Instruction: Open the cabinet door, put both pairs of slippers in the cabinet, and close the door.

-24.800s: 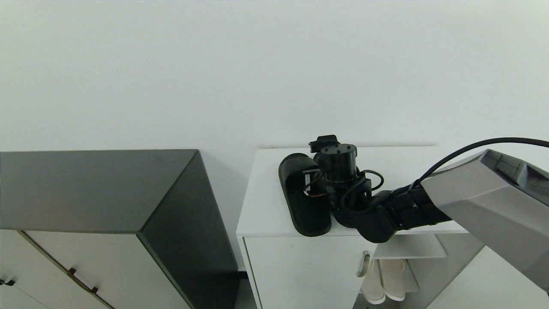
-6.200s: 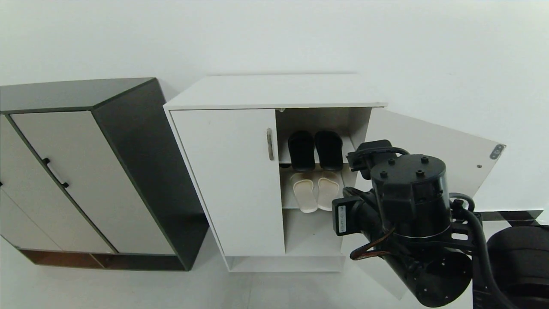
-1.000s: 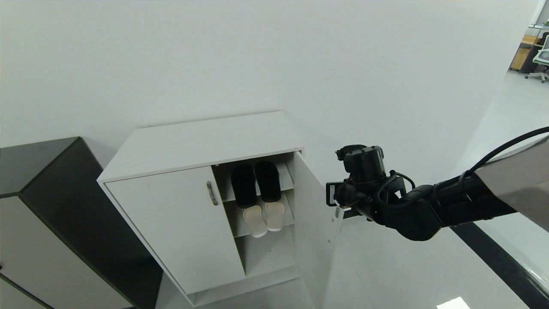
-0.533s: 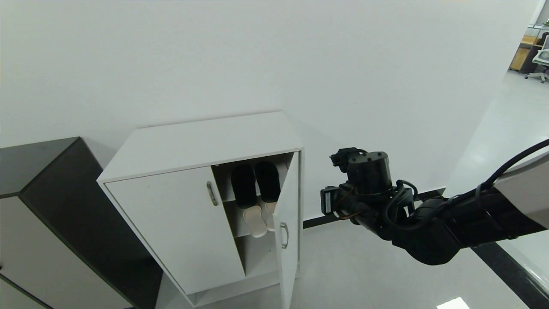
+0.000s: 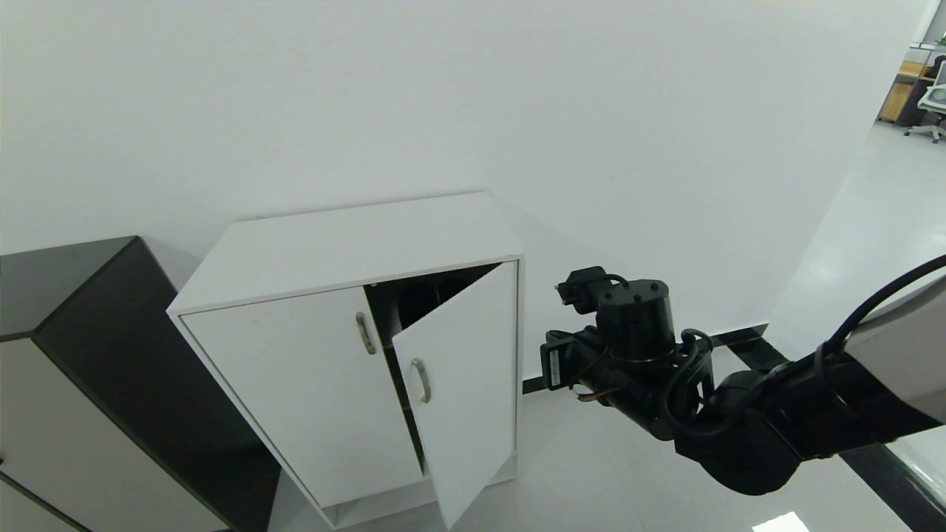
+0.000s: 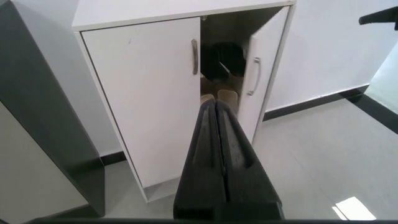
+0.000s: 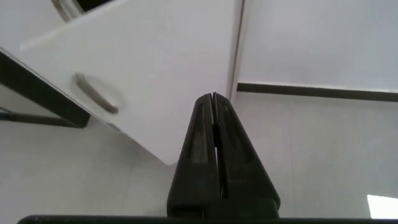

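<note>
Cabinet door swings further toward shut | slippers lie shelved inside cabinet | your right gripper, pressed together and empty, faces the door | you have only the closing left.

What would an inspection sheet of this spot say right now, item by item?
Surface: grey floor; the white cabinet stands on it against the wall.
Job's things: right door ajar, not yet closed; left door shut; black slippers on a shelf inside, pale slippers on the shelf below.
Clutter: nothing seen.
Grippers: left gripper shut, empty, pointing at the cabinet; right gripper shut, empty, pointing at the right door.
Cables: black cable running along the right arm.
Surroundings: dark cabinet beside the white one; office chair far off.
</note>
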